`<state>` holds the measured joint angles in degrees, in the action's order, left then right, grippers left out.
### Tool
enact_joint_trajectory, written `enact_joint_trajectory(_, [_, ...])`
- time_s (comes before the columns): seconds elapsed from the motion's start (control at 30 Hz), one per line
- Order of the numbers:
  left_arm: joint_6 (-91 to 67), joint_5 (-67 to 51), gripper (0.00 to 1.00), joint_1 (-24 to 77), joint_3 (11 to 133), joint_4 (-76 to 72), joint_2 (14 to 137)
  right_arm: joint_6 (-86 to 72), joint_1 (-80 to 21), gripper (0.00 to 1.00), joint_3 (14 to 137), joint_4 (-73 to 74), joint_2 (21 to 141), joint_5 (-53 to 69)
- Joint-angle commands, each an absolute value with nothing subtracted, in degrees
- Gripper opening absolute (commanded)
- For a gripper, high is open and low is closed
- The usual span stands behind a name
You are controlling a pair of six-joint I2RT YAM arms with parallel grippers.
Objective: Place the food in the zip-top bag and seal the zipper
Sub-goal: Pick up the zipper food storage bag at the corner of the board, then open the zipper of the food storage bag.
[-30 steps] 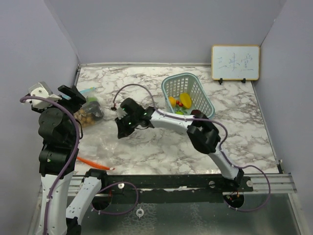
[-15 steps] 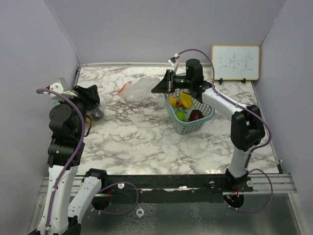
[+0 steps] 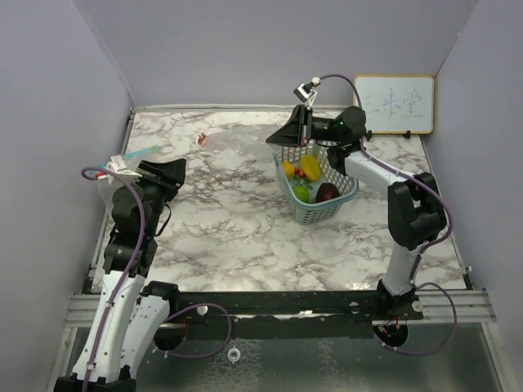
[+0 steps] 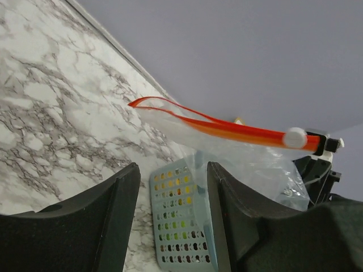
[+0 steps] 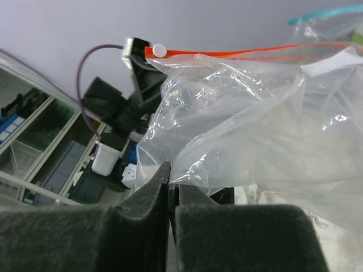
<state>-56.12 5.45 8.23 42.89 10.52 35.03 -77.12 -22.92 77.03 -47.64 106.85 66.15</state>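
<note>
The zip-top bag (image 3: 241, 145) is thin, soft and slippery. It looks like it weighs almost nothing, and it flops. I would take it by the stiff red zipper strip (image 4: 227, 129), not the saggy middle.

My right claw (image 5: 169, 181) is pinched tight on a fold of the plastic. It holds the bag up in the air at 12 o'clock, near the back wall. My left claw (image 4: 173, 170) is half open with nothing in it, over at 9 o'clock.

The food (image 3: 309, 170) sits in the teal basket (image 3: 320, 214) toward 2 o'clock, near the right claw. The toys look small, hard and light. I think they are easy to pinch but might roll.

The middle of the table (image 3: 245, 237) has lots of room. The back wall and the basket rim are close to the bag.
</note>
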Motion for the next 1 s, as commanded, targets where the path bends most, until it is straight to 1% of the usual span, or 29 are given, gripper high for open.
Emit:
enact_joint_trajectory(0.0, [-63.5, 4.7, 0.55, 8.0, 40.2, 2.5, 33.8, -99.2, -22.0, 0.03, 78.3, -78.9, 109.4, 69.1])
enact_joint_trajectory(0.13, [-70.2, 2.1, 0.59, 8.0, 38.2, -2.6, 35.9, -107.4, -22.1, 0.02, 80.7, -88.7, 111.8, 68.2])
enact_joint_trajectory(0.3, [-77.8, -2.9, 0.61, 8.0, 38.1, -10.4, 40.1, -105.9, -22.1, 0.02, 82.1, -87.3, 110.8, 69.8])
enact_joint_trajectory(0.4, [-76.8, -5.6, 0.66, 8.0, 40.2, -12.7, 42.7, -105.9, -22.0, 0.02, 82.3, -87.6, 110.1, 69.9])
enact_joint_trajectory(0.5, [-72.2, -9.2, 0.71, 8.0, 41.6, -17.5, 44.7, -105.7, -22.1, 0.02, 82.4, -87.5, 109.7, 70.0])
enact_joint_trajectory(0.63, [-68.3, -11.4, 0.72, 8.0, 42.3, -18.1, 46.2, -105.8, -22.0, 0.03, 82.4, -87.6, 109.6, 69.6])
enact_joint_trajectory(0.67, [-68.6, -11.6, 0.70, 8.0, 42.0, -18.4, 46.5, -105.8, -22.1, 0.03, 82.4, -87.5, 109.5, 69.6])
enact_joint_trajectory(0.77, [-71.2, -12.9, 0.59, 8.0, 40.1, -21.2, 47.7, -105.8, -22.1, 0.03, 82.5, -87.5, 109.5, 69.4])
enact_joint_trajectory(0.83, [-72.9, -14.3, 0.54, 8.0, 39.4, -23.4, 48.9, -105.8, -22.1, 0.03, 82.4, -87.5, 109.5, 69.1])
enact_joint_trajectory(0.97, [-73.3, -18.0, 0.40, 8.0, 39.5, -26.4, 51.3, -105.7, -22.1, 0.03, 82.8, -87.3, 109.7, 69.1])
